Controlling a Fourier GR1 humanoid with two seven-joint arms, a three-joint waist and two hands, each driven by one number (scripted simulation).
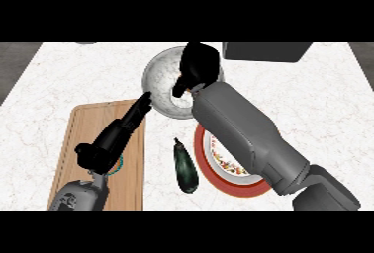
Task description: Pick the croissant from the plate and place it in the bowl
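Observation:
The grey speckled bowl (159, 74) stands at the counter's far middle. My right hand (197, 63) hovers over its right half with the fingers curled downward. A small tan sliver of the croissant (196, 89) shows under the hand, and the rest is hidden by the fingers. The red-rimmed patterned plate (219, 170) lies nearer me, mostly covered by my right forearm, and no croissant shows on its visible part. My left hand (116, 133) rests over the cutting board with fingers straight, their tips near the bowl's left rim.
A wooden cutting board (87, 128) lies at the left. A dark green zucchini (185, 167) lies between the board and the plate. A dark boxy object (266, 51) sits at the far right edge of the counter.

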